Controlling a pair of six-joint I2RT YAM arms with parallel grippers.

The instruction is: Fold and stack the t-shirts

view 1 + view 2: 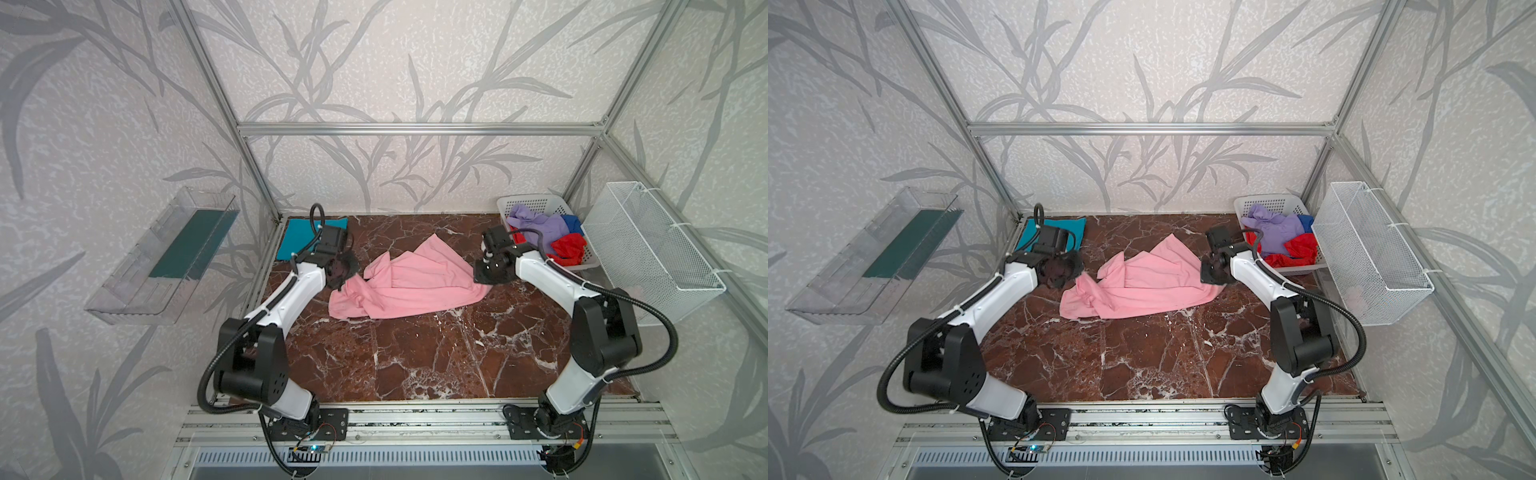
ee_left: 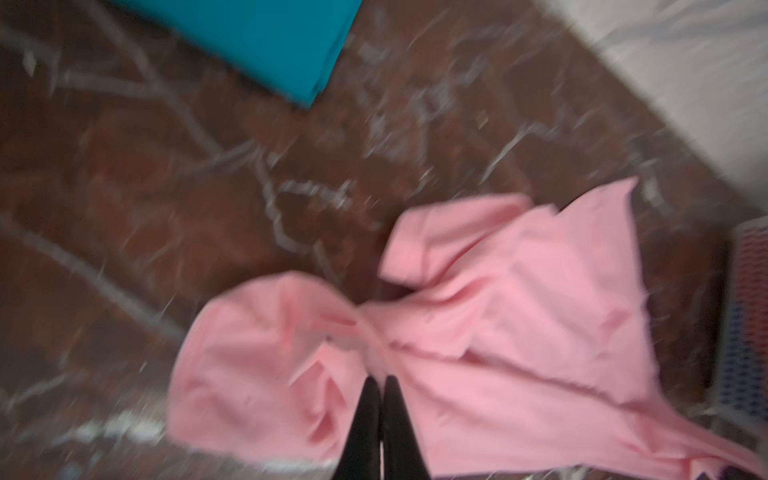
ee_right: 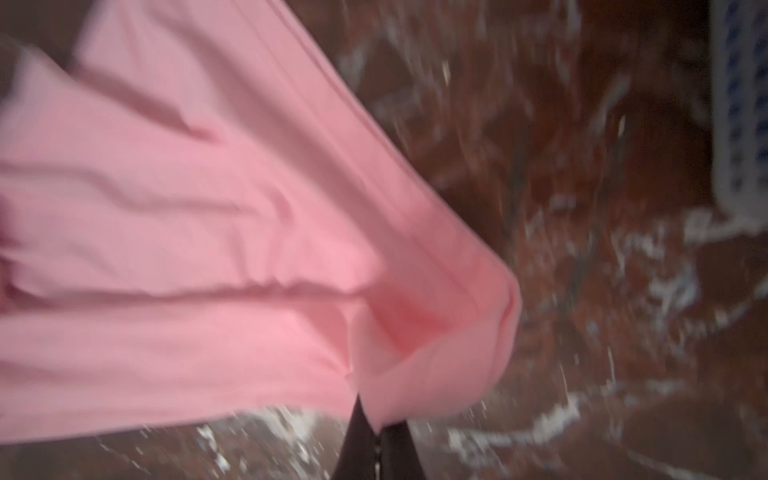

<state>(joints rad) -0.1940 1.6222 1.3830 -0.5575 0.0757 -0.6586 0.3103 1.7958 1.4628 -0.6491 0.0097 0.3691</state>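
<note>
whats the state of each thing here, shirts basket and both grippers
pink shirt: unfolded, crumpled on the table, pinched at both ends
teal shirt: folded flat, back left corner
basket: holds a heap of unfolded shirts
left gripper: shut on the pink shirt
right gripper: shut on the pink shirt

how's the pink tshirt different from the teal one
The pink t-shirt lies crumpled and spread mid-table; the teal t-shirt is a flat, neatly folded rectangle in the far left corner. The left gripper and right gripper pinch the pink t-shirt's ends; nothing grips the teal t-shirt. Both are plain single-colour fabric on the table.
</note>
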